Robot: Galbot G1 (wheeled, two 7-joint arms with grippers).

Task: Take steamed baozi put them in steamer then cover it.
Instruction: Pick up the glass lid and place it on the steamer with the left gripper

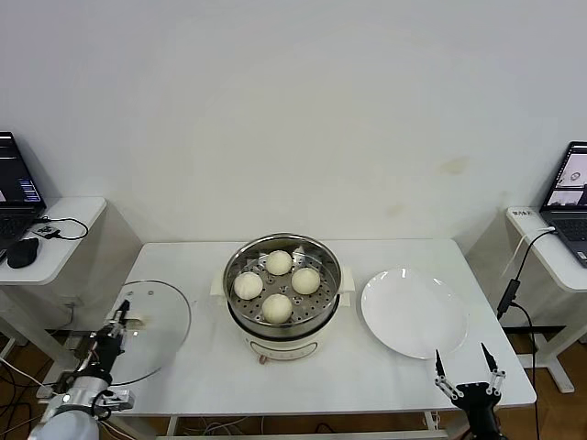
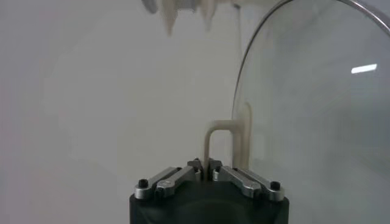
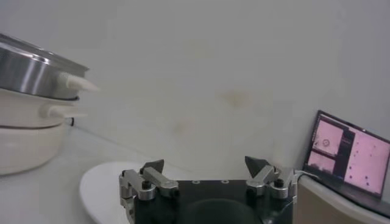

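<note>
White table before you: all four buns already sit in the steamer, so only covering remains. Left of the steamer, your left gripper pinches the lid's handle. Your right gripper waits spread, right of the steamer beside the plate.

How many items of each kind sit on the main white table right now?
Steamed baozi: 4, all in the steamer
Steamer: 1
Cover: 1
Plate: 1
Total: 7
</note>
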